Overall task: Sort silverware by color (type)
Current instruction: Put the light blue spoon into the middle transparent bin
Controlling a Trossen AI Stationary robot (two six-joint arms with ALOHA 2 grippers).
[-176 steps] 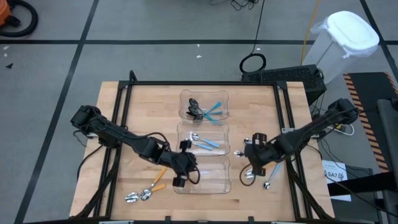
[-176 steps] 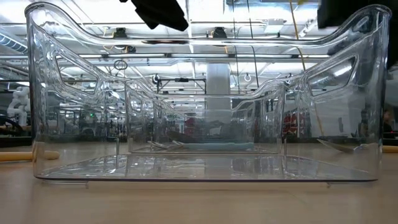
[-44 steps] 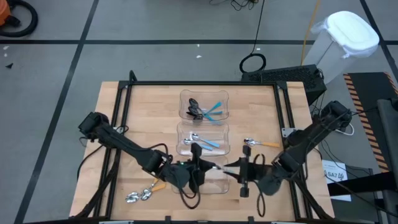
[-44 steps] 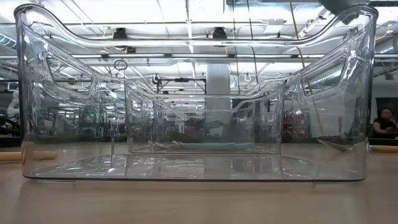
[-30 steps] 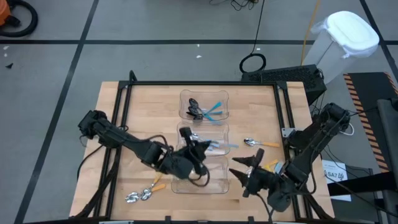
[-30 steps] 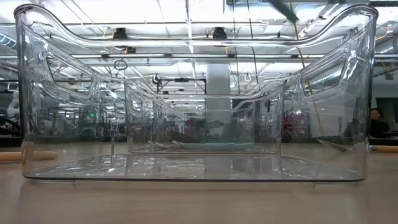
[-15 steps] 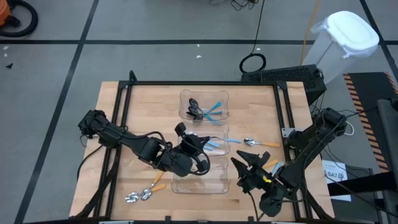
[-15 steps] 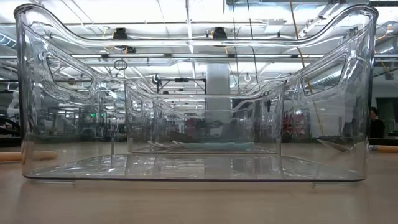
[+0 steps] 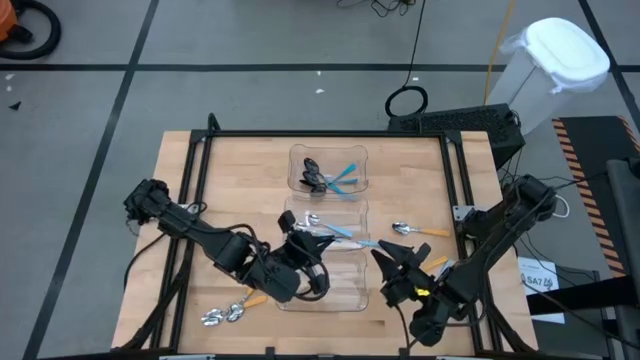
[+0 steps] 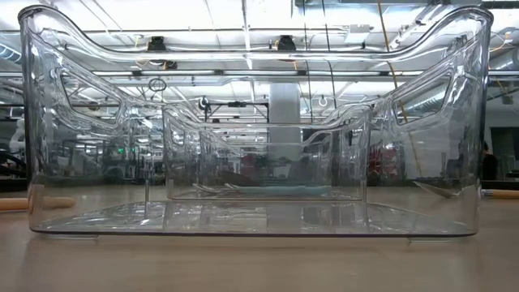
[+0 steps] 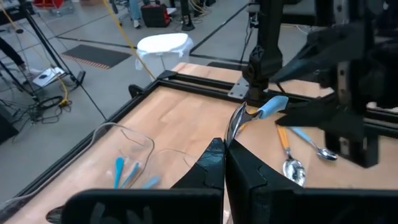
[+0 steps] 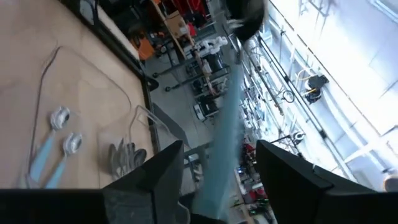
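Observation:
My left gripper [image 9: 308, 243] is shut on a spoon [image 9: 350, 242] with a silver bowl and a light-blue handle, above the seam between the middle bin [image 9: 292, 222] and the near bin [image 9: 296, 296]. The handle [image 11: 273, 104] points toward the table's right. My right gripper [image 9: 388, 258] is open at the handle's free end. Its two fingers [image 12: 155, 171] stand on either side of the handle [image 12: 222, 118], apart from it. More silverware lies in the far bin [image 9: 296, 158] and the middle bin. My left gripper pinches the spoon at its bowl end [image 11: 236, 127] between its two shut fingers [image 11: 214, 155], coming about level from the table's left. The spoon runs on beyond the fingertips, along them. It is lifted clear, handle slanting up toward my right gripper.
Three clear bins stand in a column at the table's middle; the near one [image 10: 259, 122] fills the low view. Orange-handled spoons lie near the table's front left [image 9: 232, 310]. Another [image 9: 415, 230] lies right of the bins, and a blue-handled one [image 11: 311, 142] beside it.
My left gripper has carried the spoon a little toward the table's far edge, the handle still pointing right. My right gripper has moved toward the table's middle and up to the handle's free end, so that its fingers now flank the handle.

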